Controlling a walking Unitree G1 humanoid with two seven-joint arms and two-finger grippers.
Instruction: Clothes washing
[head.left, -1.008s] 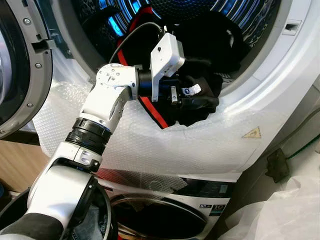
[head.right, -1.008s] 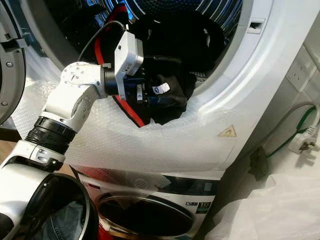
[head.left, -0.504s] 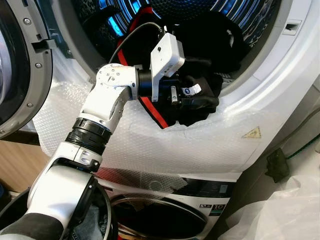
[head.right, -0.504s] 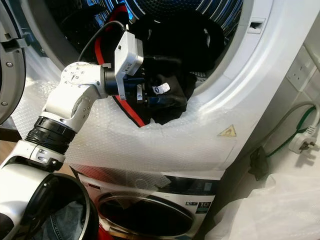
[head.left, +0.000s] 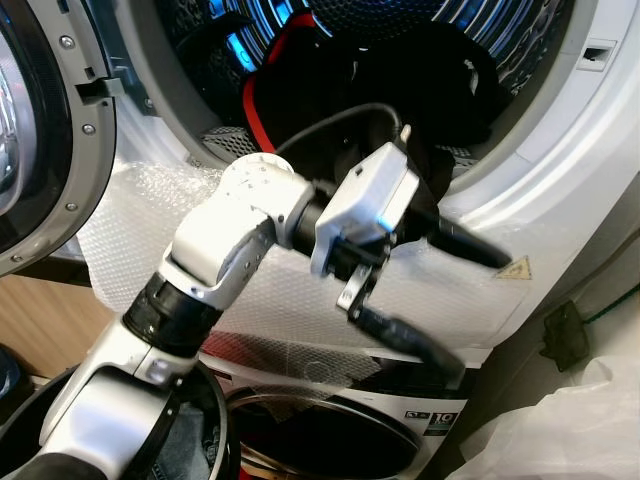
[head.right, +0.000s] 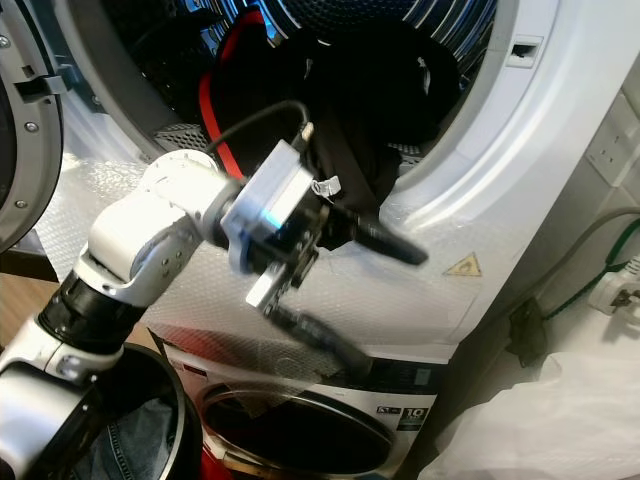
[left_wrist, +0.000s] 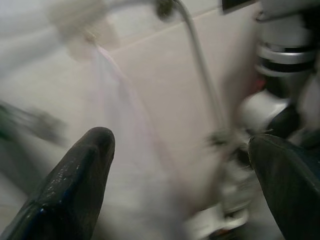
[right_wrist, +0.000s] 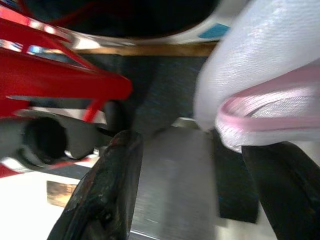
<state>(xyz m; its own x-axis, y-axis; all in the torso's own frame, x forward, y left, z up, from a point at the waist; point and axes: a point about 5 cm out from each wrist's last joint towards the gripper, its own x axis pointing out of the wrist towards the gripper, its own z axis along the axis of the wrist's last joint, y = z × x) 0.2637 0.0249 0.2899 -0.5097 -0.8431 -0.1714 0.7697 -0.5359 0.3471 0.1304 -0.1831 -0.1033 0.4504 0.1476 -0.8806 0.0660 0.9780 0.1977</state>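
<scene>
Withdrawing from drum (head.left: 420, 30), left end effector (head.left: 440, 290) now spread empty (2 fingers blurred); black clothes (head.left: 400, 90) left inside.

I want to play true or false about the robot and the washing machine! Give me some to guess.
1. The left gripper is open and holding nothing. True.
2. The drum is empty. False: black and red clothes lie inside.
3. The door is shut. False: it stands open at the left.
4. Bubble wrap covers the machine's front below the opening. True.
5. The left gripper is deep inside the drum. False: it is outside, before the front.
</scene>
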